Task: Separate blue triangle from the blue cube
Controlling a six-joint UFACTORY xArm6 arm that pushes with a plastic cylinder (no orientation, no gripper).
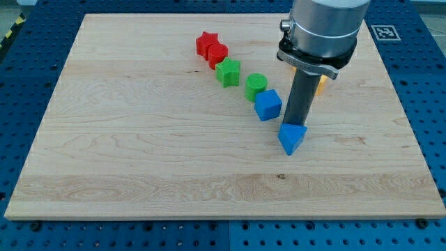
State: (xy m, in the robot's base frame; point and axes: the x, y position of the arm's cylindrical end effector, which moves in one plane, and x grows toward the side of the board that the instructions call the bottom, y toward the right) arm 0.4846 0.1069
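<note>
The blue triangle [292, 138] lies on the wooden board [139, 153], right of centre. The blue cube [267, 104] sits a short way up and to the left of it, with a small gap between them. My tip [295, 125] stands right at the top edge of the blue triangle, to the right of the blue cube and below it. The rod rises from there into the grey arm body [322, 31] at the view's top.
A diagonal row runs up-left from the blue cube: a green cylinder [256, 86], a green star [228, 72], a red block [217, 54] and a red star [205, 44]. A yellow block [320, 85] shows partly behind the arm.
</note>
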